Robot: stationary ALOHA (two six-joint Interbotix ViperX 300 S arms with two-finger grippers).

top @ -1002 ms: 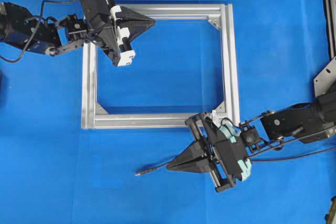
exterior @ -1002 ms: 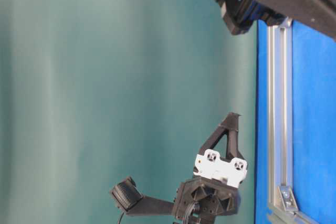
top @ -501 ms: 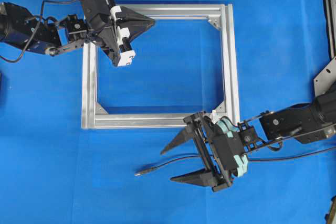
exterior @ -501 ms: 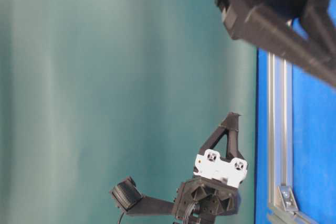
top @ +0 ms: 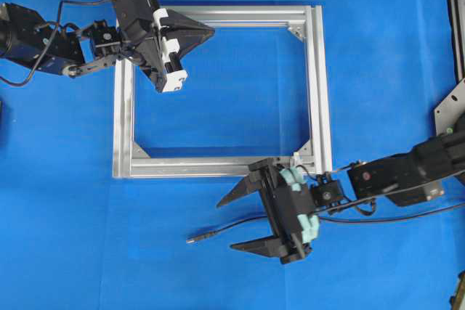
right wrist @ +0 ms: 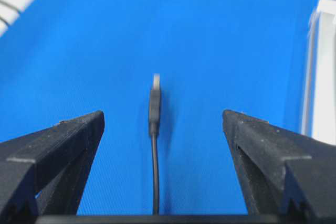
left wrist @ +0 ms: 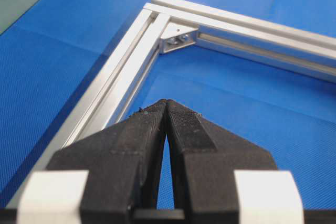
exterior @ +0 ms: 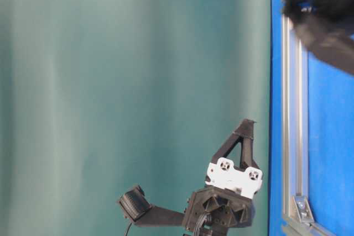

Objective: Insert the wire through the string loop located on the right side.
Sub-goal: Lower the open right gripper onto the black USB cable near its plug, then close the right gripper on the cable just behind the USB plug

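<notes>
**Open gripper sits over the wire**

A silver frame point(top: 317, 85) lies flat on a blue cloth point(top: 218, 85). It is a big square made of metal bars.

The right gripper point(top: 232, 223) is in the lower middle of the overhead view, just below the bottom bar of the frame. Its two black fingers point(top: 234, 192) are spread wide apart. It holds nothing.

The wire point(top: 229, 228) is thin and black. It lies on the cloth and runs from the right side of the picture toward the left, passing between the two spread fingers. Its small plug point(top: 197, 237) ends to the left of the fingertips, in the lower middle of the picture. In the right wrist view the wire point(right wrist: 154, 150) comes up the middle of the picture, with one finger on each side and not touching it. The plug point(right wrist: 154, 103) points away, with a light tip.

The string loop point(top: 297, 159) is a tiny white bit at the lower right corner of the frame, just above the right gripper's body. It is too small to see well.

The left gripper point(top: 211, 32) is in the upper left of the overhead view, over the top left corner of the frame. Its fingers point(left wrist: 181, 129) are pressed together, with nothing between them.
</notes>
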